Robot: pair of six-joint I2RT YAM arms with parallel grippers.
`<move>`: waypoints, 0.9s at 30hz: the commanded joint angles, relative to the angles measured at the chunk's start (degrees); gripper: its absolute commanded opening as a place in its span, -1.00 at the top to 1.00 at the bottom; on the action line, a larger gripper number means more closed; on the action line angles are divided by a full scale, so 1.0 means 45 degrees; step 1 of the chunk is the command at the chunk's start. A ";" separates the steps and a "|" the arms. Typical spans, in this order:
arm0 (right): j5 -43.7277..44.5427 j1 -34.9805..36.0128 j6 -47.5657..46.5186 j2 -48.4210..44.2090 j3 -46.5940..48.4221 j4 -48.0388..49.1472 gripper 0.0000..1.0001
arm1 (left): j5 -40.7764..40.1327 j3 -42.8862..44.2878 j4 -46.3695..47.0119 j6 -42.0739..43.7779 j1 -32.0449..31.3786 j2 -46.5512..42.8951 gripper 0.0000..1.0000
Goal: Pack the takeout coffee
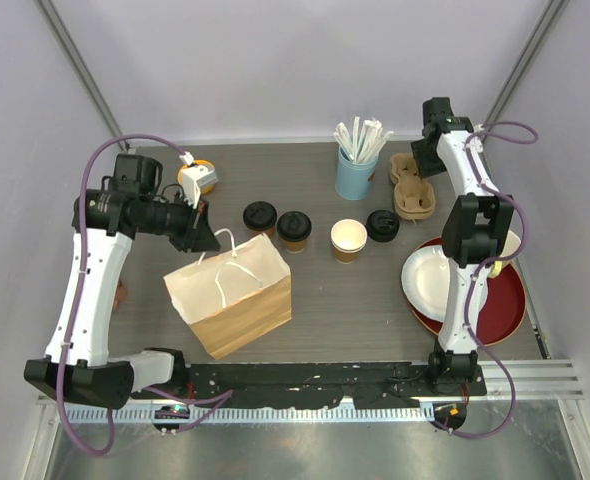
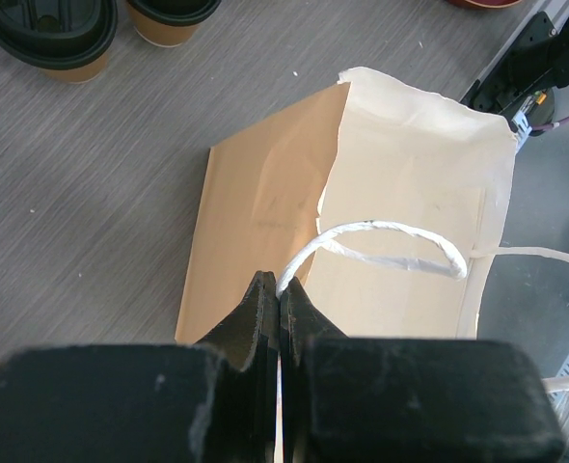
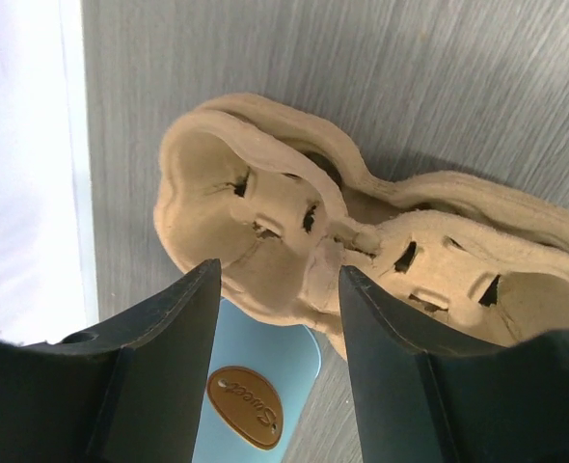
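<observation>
Desk (image 1: 325, 310): 1 paper bag (image 1: 240, 300) near-left, left jaws closed on its white handle (image 2: 381, 230). 1 red tray (image 1: 505, 310) near-right. Pulp cup carrier (image 3: 362, 241) far-right, right jaws open above one end. 1 blue cup (image 1: 355, 178) of straws (image 1: 363, 138), its oval label (image 3: 246, 407) reads "Sweet". 3 brown coffee cups (image 1: 294, 229) in a row behind the bag, outside it: 2 lidded, 1 open cup (image 1: 348, 240). 1 loose black lid (image 1: 382, 225) beside that one.
</observation>
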 commanded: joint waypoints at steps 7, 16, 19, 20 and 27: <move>0.0317 0.0393 0.0954 -0.0452 -0.0413 -0.0444 -0.20 | 0.0364 0.0233 0.0088 0.0527 -0.0069 -0.0124 1.00; 0.0258 0.0355 0.1266 -0.0354 -0.1116 -0.0347 -0.07 | 0.0286 0.0584 0.0107 0.0761 -0.0069 0.0031 1.00; 0.0200 0.0315 0.1266 -0.0199 -0.1039 -0.0288 0.05 | 0.0266 0.0721 0.0030 0.0761 -0.0069 0.0149 1.00; 0.0122 0.0315 0.1266 -0.0160 -0.1077 -0.0288 0.06 | 0.0285 0.0741 0.0029 0.0780 -0.0069 0.0130 1.00; -0.0171 0.0257 0.1051 -0.0062 -0.1155 0.0024 0.22 | 0.0188 0.0780 -0.0126 0.1034 -0.0069 0.0071 1.00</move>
